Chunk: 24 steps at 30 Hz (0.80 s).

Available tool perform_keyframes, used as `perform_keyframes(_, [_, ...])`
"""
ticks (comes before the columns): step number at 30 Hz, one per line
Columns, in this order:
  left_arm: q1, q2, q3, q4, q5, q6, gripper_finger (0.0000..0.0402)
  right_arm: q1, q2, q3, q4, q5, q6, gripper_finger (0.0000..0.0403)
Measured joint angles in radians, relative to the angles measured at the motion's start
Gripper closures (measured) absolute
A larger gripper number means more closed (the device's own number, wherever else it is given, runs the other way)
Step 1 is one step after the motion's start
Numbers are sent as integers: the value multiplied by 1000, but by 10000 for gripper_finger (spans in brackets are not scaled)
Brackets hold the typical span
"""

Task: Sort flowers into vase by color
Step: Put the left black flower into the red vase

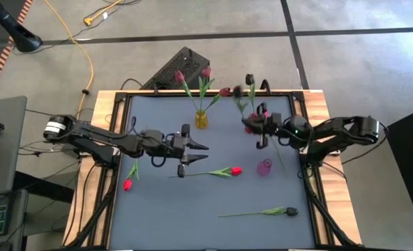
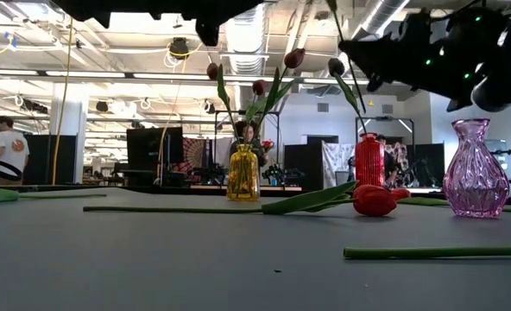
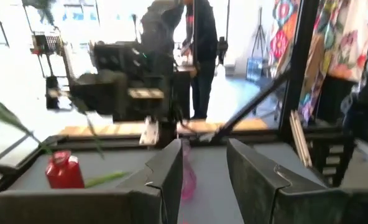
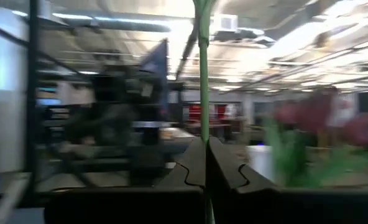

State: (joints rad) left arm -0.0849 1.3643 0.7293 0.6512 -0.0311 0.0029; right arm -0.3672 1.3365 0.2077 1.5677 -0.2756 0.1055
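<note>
Grey table (image 1: 164, 216) amid bright open workshop

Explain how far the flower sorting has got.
Done: maroon tulips stand in the yellow vase. In hand: the right gripper is shut on a green stem near the red vase. Left: four flowers on the table, including a red tulip. The pink vase looks empty.

No readable text or labels
</note>
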Motion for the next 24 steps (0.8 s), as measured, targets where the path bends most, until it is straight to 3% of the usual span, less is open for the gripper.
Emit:
perform_keyframes(12, [-14,213,54,350,-28,-24,288,407,0,69,-144,129,-49,376])
perform_keyframes(18, [-15,241,131,317,30,-23,288,522,0,125,-242,222,-146,376])
perform_keyframes(24, [-15,241,210,235,21,3,288,533,0,158,-285,229,-190,374])
